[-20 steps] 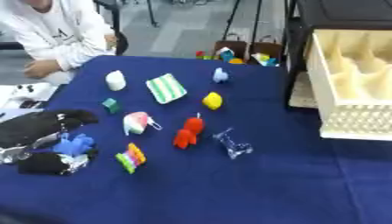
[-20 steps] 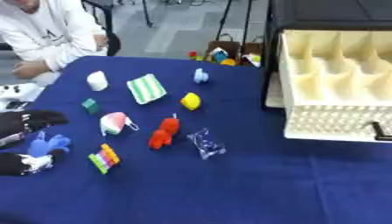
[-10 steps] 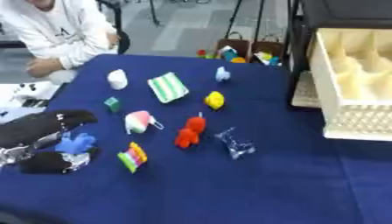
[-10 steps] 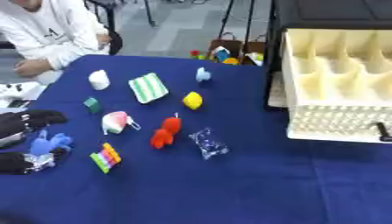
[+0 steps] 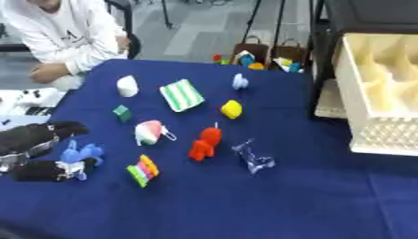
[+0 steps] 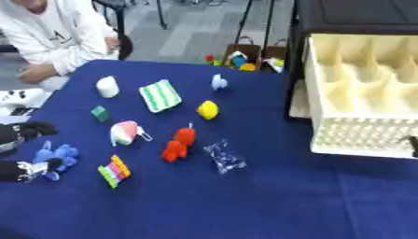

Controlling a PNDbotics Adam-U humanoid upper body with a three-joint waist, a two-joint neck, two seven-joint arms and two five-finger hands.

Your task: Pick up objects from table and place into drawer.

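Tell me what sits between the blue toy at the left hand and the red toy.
In the left eye view, the striped rainbow block lies between the blue toy, which the left hand is beside, and the red toy.

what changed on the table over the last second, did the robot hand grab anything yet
Nothing on the table visibly moved; the small shift of the whole picture is the camera. The left robot hand is at the left edge by the blue toy, as before, and it is not gripping the toy. The red figure, yellow piece, striped cloth and open drawer are unchanged.
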